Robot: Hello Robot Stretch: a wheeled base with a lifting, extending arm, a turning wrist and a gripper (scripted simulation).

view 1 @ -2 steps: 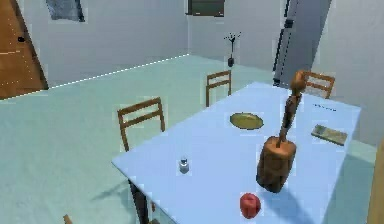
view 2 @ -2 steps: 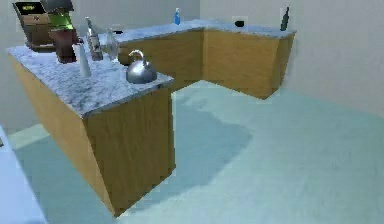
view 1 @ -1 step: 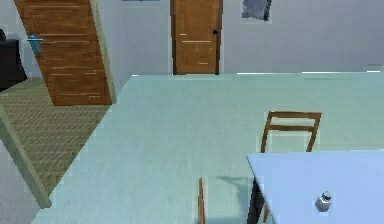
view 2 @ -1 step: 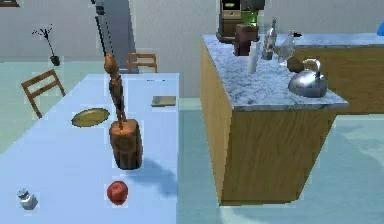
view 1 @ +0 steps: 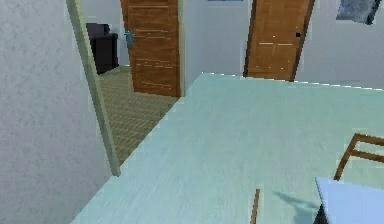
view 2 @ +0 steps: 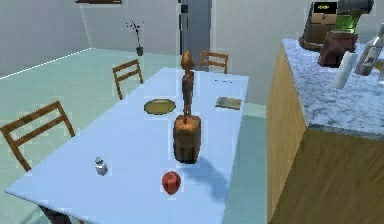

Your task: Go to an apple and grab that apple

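On the long table (view 2: 130,140), L to R: small shaker (view 2: 100,166), then the red apple (view 2: 171,181) nr the closest edge, just by a tall wooden statue (view 2: 187,125). Stone-topped counter (view 2: 325,100) far right. Can't tell the gripper's state.

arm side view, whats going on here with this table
A Stretch robot is out to grab an apple. The red apple lies untouched on the pale blue table, near its closest edge, just in front of a tall wooden statue. A small shaker and a plate sit there too. The forward view faces a wooden door.
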